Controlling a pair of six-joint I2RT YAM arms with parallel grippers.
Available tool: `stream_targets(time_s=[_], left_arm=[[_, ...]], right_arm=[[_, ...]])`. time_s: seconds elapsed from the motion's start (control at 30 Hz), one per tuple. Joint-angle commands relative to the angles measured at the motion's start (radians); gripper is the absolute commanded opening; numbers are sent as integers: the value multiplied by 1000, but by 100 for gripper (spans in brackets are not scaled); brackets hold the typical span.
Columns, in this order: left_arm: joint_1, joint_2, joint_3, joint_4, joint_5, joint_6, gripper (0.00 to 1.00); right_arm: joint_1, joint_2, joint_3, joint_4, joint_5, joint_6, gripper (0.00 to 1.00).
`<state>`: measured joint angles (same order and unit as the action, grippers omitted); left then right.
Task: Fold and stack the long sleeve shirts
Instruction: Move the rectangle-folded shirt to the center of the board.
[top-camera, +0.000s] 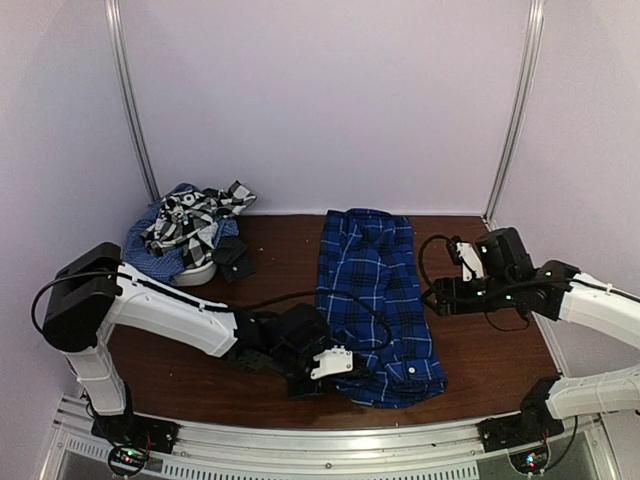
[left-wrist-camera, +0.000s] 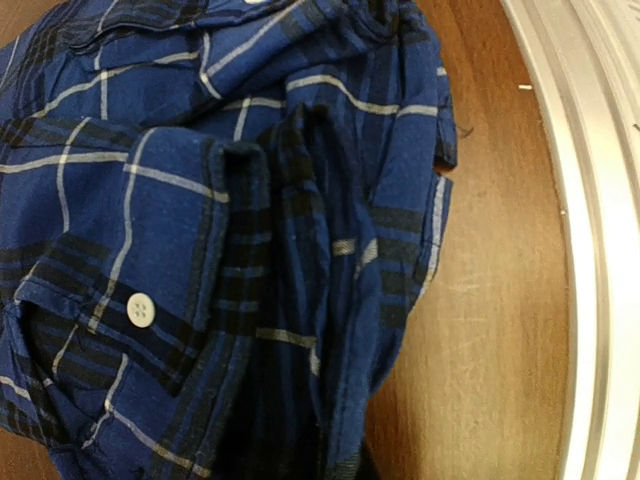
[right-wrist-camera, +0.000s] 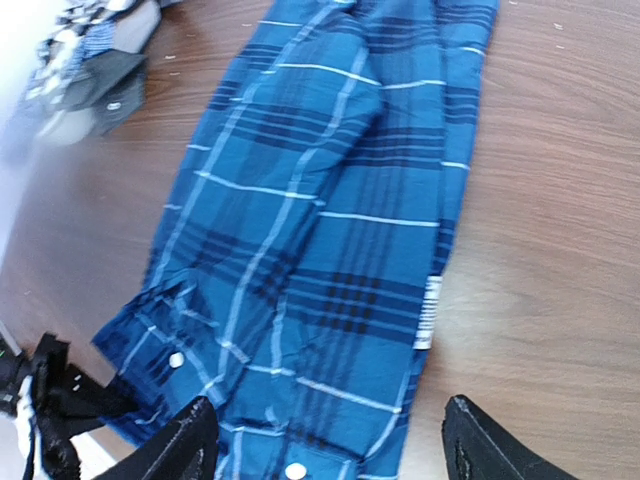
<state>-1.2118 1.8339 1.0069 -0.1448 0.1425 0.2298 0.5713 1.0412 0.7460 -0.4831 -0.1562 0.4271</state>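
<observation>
The royal-blue plaid shirt (top-camera: 378, 300) lies folded into a long strip down the middle of the brown table (top-camera: 490, 350). My left gripper (top-camera: 350, 372) is at its near-left corner. In the left wrist view the shirt (left-wrist-camera: 200, 230) covers the left and middle of the frame and bunches toward the jaws; the fingers are hidden under the cloth. My right gripper (top-camera: 438, 297) hovers over the shirt's right edge, open and empty. Its fingertips (right-wrist-camera: 195, 440) stand wide apart above the shirt (right-wrist-camera: 320, 200) and a white side label (right-wrist-camera: 428, 312).
A pile of other shirts sits at the back left: black-and-white plaid (top-camera: 192, 220), pale-blue check (top-camera: 150, 250) and a dark one (top-camera: 233, 260). The metal rail (left-wrist-camera: 600, 250) runs along the table's near edge. Wall posts stand at the back.
</observation>
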Motion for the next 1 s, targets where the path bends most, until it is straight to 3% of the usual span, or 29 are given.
stream_targets(time_s=[0.0, 0.23, 0.37, 0.6, 0.97], left_arm=[[9, -110, -36, -35, 121, -72, 0], [71, -205, -108, -69, 314, -226, 0], [73, -230, -133, -91, 378, -307, 0], [76, -202, -111, -174, 403, -335, 0], [101, -197, -108, -211, 416, -343, 0]], right_arm=[[111, -95, -40, -21, 6, 101, 78], [415, -310, -203, 69, 105, 238, 80], [617, -339, -249, 95, 227, 295, 82], [919, -114, -201, 58, 470, 306, 84], [988, 225, -88, 74, 425, 121, 84]])
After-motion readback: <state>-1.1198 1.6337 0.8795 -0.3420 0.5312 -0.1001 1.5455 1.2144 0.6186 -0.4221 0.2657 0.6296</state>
